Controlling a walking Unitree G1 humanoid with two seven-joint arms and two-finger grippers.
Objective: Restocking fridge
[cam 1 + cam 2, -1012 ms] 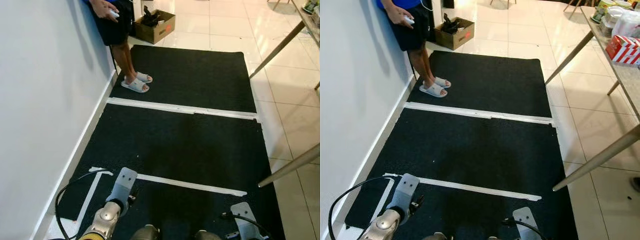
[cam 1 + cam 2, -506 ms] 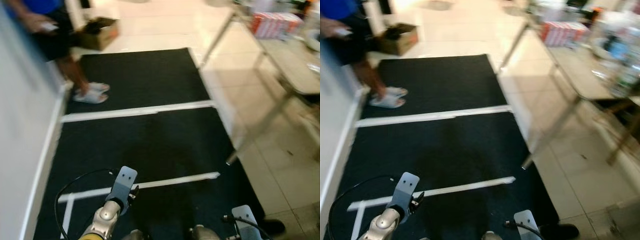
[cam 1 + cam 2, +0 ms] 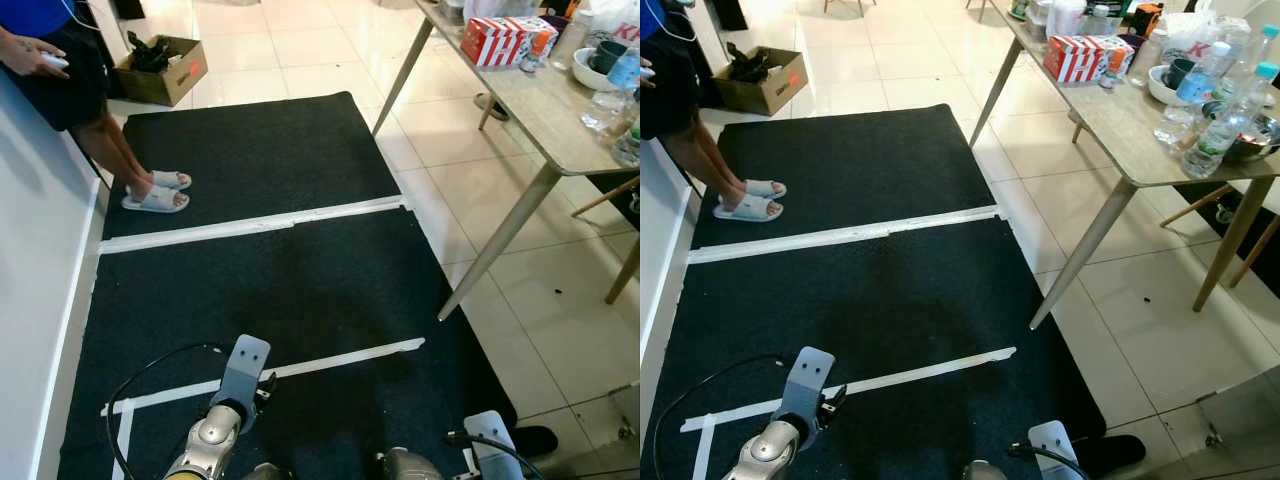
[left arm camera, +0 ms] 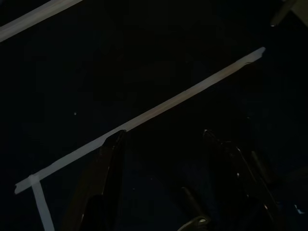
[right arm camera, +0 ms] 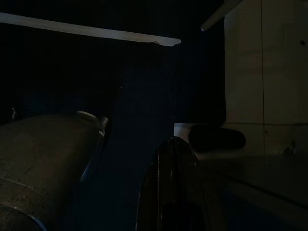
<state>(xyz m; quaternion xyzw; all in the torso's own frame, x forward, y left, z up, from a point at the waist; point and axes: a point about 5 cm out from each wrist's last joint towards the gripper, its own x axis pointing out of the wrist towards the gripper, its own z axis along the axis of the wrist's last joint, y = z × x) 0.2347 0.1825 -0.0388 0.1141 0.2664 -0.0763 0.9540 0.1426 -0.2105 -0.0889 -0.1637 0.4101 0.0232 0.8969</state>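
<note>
A light wooden table stands at the right and carries a red-and-white box, clear bottles and bowls. Both my arms hang low at the bottom edge: the left arm over the black mat, the right arm near the mat's right corner. In the dark left wrist view my left gripper is open, its fingers spread above a white tape line with nothing between them. The right wrist view is very dark; my right gripper is a vague shape over mat and tiles.
Black mats crossed by white tape lines cover the floor ahead. A person in sandals stands by the white wall at the far left. A cardboard box sits beyond. Slanted table legs reach the tiles.
The whole picture has swung to the right: the wall has slid out at the left and the table with its goods has come into view. Both arms hang as before.
</note>
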